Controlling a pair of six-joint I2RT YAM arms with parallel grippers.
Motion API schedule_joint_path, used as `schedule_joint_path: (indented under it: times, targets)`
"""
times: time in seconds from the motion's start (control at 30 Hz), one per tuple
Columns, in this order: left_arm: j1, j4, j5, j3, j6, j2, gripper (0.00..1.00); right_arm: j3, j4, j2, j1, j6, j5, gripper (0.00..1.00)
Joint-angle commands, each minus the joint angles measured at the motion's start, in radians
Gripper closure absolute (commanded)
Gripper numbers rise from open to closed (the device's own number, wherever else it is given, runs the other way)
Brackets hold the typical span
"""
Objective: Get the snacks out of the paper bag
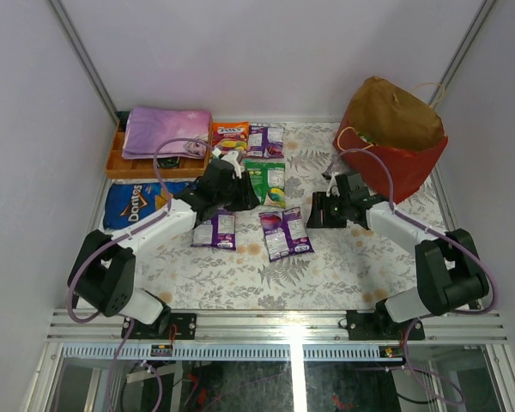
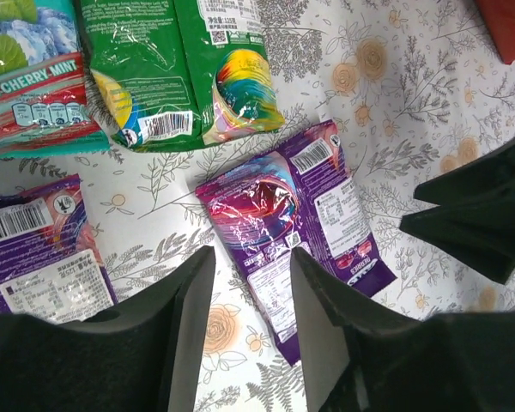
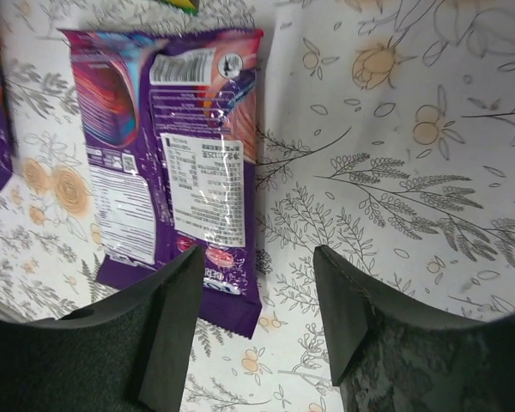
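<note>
Left end effector [image 2: 251,257] and right end effector [image 3: 257,257] both gape empty as I hover over the counter [image 1: 343,266], the purple packet [image 1: 285,233] lying flat near both, well apart from the paper bag [image 1: 395,142]; light, thin and slippery, I'd pinch its sealed end.

walls: plain pale panels [image 1: 266,51] on three sides, lavender-tinted in even light | frame: slim metal struts [image 1: 84,56] in the far corners | table [image 1: 326,275]: floral-print cover, grey ferns, orange blossoms | near edge: aluminium rail [image 1: 283,319], cables [image 1: 157,390] below
</note>
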Motion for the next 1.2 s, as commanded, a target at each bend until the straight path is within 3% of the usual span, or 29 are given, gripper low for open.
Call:
schedule_joint_path:
  times: [0.0,0.2,0.3,0.5,1.17]
  targets:
    - [-0.003,-0.013,0.051,-0.015,-0.007,-0.041,0.58,-0.025,0.142,0.046,-0.011,-0.049,-0.097,0.41]
    - [0.07,0.125,0.294,-0.1,-0.106,-0.023,0.55,-0.075,0.268,0.158,-0.011,-0.015,-0.205,0.51]
    - [0.086,0.109,0.282,-0.107,-0.096,-0.029,0.52,-0.112,0.334,0.193,-0.011,0.026,-0.239,0.56]
    - [0.105,0.031,0.219,-0.083,-0.05,-0.053,0.5,-0.162,0.491,0.25,-0.007,0.171,-0.34,0.79]
    - [0.143,-0.018,0.203,-0.087,-0.022,-0.088,0.49,-0.047,0.575,0.362,0.17,0.295,-0.293,0.81]
